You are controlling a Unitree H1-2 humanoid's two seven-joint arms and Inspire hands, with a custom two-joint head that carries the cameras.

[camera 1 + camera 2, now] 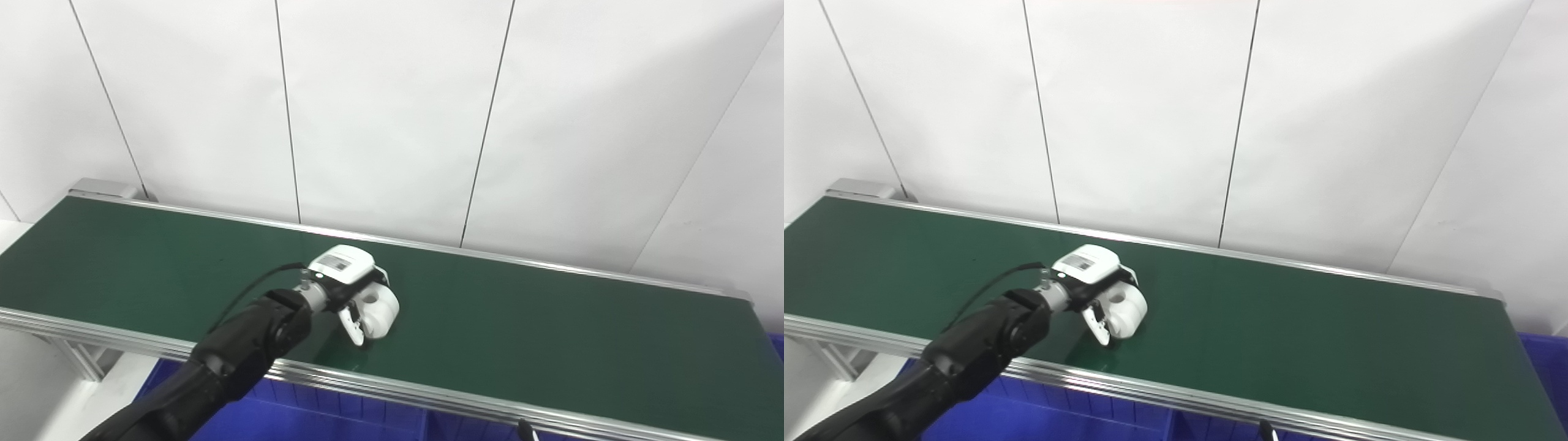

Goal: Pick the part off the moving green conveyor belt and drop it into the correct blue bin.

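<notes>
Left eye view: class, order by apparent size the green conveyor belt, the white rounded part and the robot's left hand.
1. Green conveyor belt, by far.
2 and 3. Left hand and white rounded part look alike, overlapping; no ranking.

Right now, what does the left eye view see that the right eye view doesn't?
The left eye view shows more of the white ledge at the left end of the green belt. Only the right eye view shows a big piece of the blue bin past the right end; the left gets a sliver. Both show the left hand closed on the white part on the belt, with blue bins under the near rail.
</notes>
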